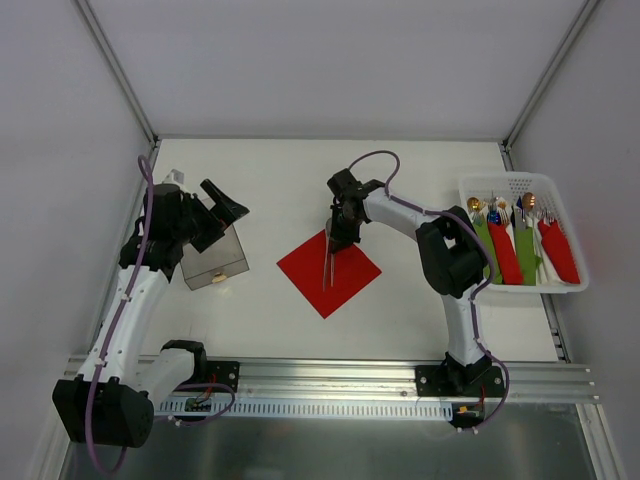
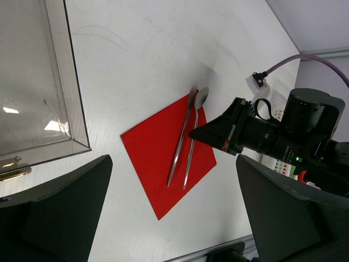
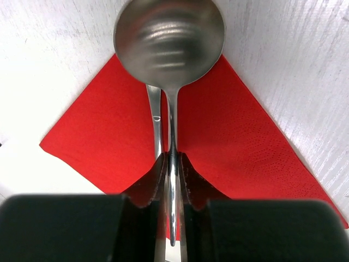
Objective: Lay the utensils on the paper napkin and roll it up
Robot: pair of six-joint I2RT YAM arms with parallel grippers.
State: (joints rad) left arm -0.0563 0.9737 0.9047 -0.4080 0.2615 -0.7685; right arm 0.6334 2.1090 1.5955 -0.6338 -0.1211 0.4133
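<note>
Pinching shiny silver metal spoon (image 3: 170, 41) by handle, bowl ahead of right gripper (image 3: 172, 159) fingers; I judge it stiff, slick. Left gripper (image 2: 172, 185) gaping.

2 silver utensils (image 2: 181, 141) parallel, on red napkin (image 2: 152, 158)

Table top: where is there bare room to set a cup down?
Bare: the far table strip beyond the red napkin, and the gap between napkin and clear box. Crowded: the napkin, where the right claw grips the spoon, and the full basket.
</note>
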